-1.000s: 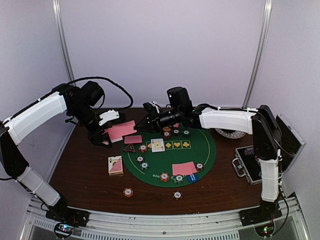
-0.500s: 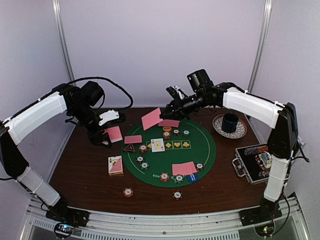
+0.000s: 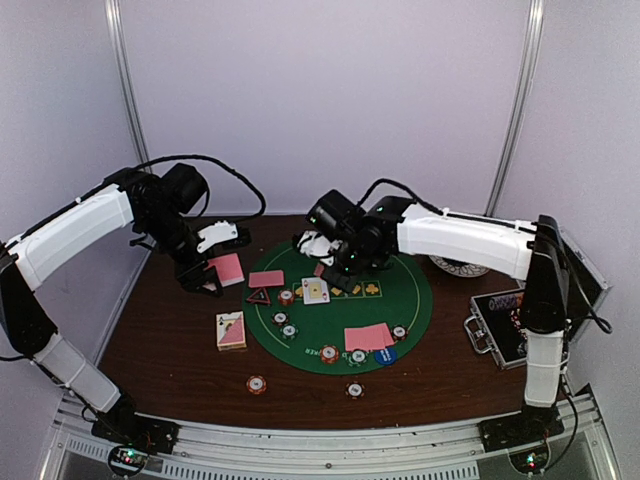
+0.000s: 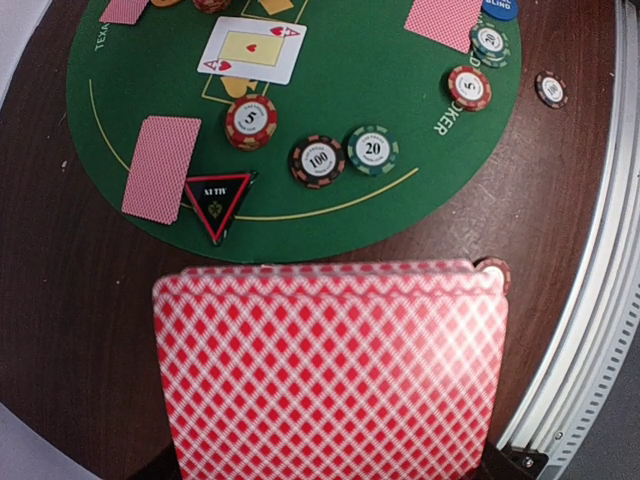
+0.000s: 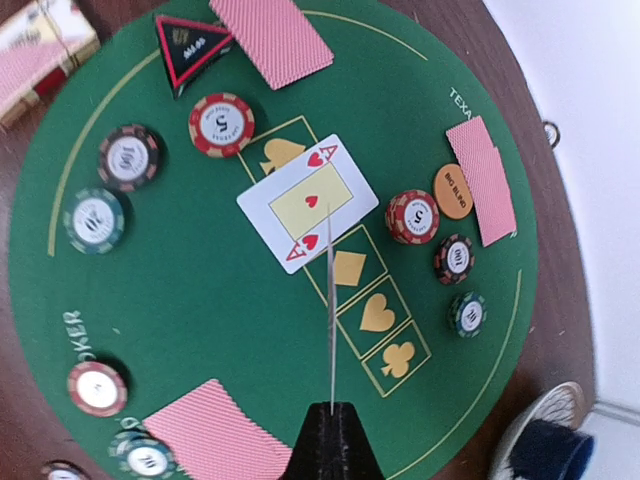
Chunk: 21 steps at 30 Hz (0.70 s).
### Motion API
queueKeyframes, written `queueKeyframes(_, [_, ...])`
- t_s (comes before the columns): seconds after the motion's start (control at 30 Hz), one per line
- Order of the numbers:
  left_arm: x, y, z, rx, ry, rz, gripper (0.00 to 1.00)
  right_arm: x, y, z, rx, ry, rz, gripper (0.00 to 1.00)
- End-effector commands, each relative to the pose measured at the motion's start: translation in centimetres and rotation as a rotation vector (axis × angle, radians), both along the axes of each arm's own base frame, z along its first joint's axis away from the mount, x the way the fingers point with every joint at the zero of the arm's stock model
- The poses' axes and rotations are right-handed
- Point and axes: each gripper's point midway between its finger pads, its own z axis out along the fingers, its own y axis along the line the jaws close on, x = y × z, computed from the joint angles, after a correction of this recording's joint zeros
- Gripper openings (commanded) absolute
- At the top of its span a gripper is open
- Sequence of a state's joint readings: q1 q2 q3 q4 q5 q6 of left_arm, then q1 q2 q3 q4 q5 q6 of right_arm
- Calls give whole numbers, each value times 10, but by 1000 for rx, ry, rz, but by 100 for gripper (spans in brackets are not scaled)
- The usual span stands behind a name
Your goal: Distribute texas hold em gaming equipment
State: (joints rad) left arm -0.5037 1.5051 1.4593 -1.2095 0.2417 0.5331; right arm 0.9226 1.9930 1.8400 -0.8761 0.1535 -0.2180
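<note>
My right tool (image 5: pixel 332 418) pinches one card (image 5: pixel 330 300) by its 6 o'clock edge; I judge it light, bendy and slick. My left tool (image 3: pixel 207 272) clamps the pink-backed stack (image 4: pixel 330 370).

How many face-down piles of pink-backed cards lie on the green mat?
3 face-down piles: one beside the triangle marker, one beside the orange button, one by the blue button at the mat's near edge. Cards stacked within a pile may be hidden.

Right gripper (image 5: pixel 332 428) closed on a thin card (image 5: pixel 331 320), seen edge-on, above green mat (image 5: pixel 200 330). Face-up ace of hearts (image 5: pixel 308 203) lies mid-mat.
</note>
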Motion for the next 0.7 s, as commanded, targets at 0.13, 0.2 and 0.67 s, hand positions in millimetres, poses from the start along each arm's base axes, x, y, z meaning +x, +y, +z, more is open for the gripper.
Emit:
queueKeyframes(0.13, [-1, 3, 9, -18, -32, 2, 0, 43, 1, -39, -454, -384, 145, 0])
queueKeyframes(0.2, [-1, 3, 9, -18, -34, 2, 0, 47, 4, -48, -502, -425, 162, 0])
queueKeyframes(0.67, [-2, 4, 9, -16, -32, 3, 0, 52, 16, -98, -605, -451, 218, 0])
